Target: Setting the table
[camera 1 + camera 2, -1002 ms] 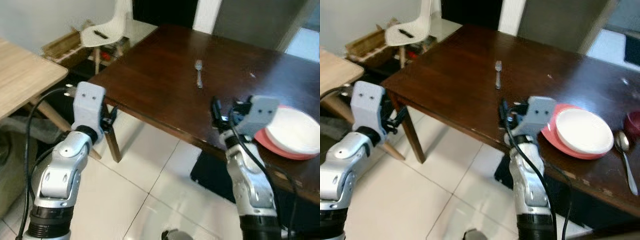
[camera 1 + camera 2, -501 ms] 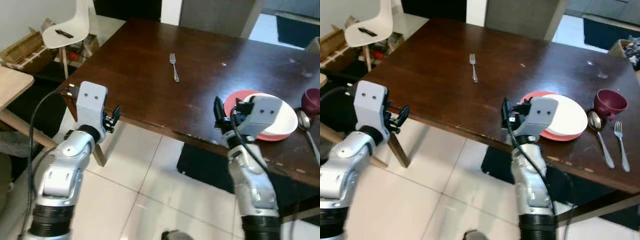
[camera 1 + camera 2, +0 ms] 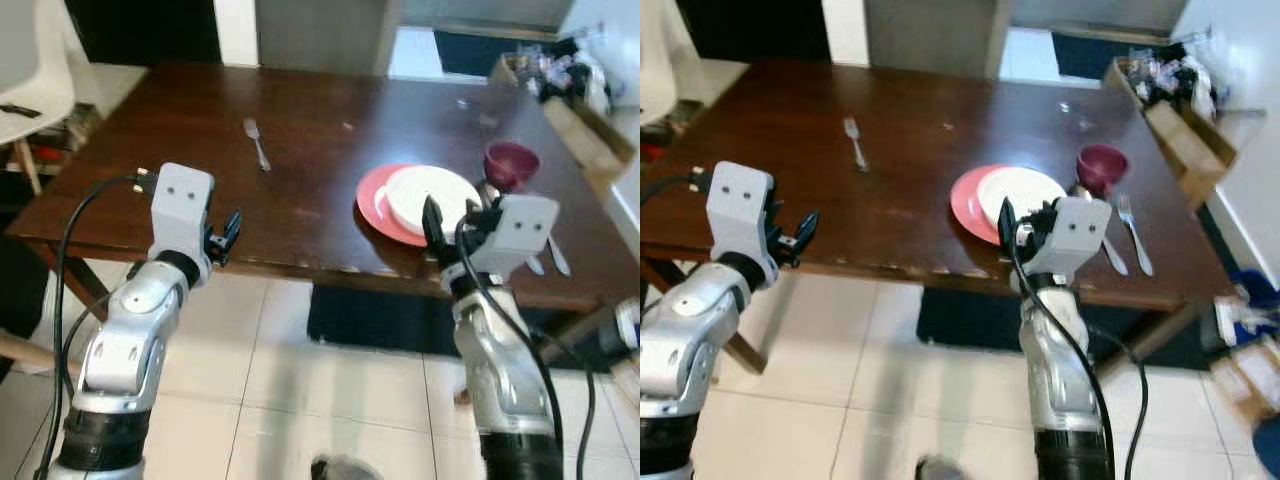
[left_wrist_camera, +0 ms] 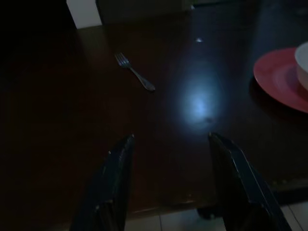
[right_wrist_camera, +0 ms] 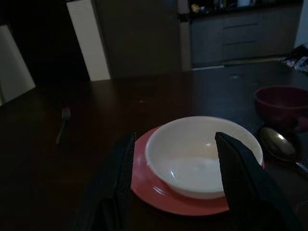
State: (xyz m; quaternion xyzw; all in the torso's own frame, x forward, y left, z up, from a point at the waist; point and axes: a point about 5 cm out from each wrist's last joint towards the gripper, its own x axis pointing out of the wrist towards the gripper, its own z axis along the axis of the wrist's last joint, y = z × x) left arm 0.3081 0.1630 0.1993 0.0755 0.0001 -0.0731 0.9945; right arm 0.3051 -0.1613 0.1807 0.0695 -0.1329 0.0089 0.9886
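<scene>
I have the robot standing at the near edge of the dark wooden table (image 3: 900, 140), both arms raised in front of it, nothing held. On the far left, my left gripper (image 4: 168, 183) hovers just short of the table edge with its fingers spread apart and empty. Beyond it, well out on the tabletop, a lone fork (image 3: 257, 143) lies by itself, far from the rest of the setting.

Moving right, the red plate (image 3: 968, 200) sits near the table's front edge with the white bowl (image 5: 202, 154) resting on it. My right gripper (image 5: 173, 185) is lined up straight at that bowl, fingers parted, not touching anything. Just beyond the plate stands the maroon bowl (image 3: 1101, 166), and to its right lie a spoon (image 5: 275, 143) and a second fork (image 3: 1133, 232).

I judge this as the approach step: I'm squaring up to the place setting. The stray fork looks like the piece out of place, so the next move probably calls for reaching the left arm well forward over the table to pinch its thin handle.
</scene>
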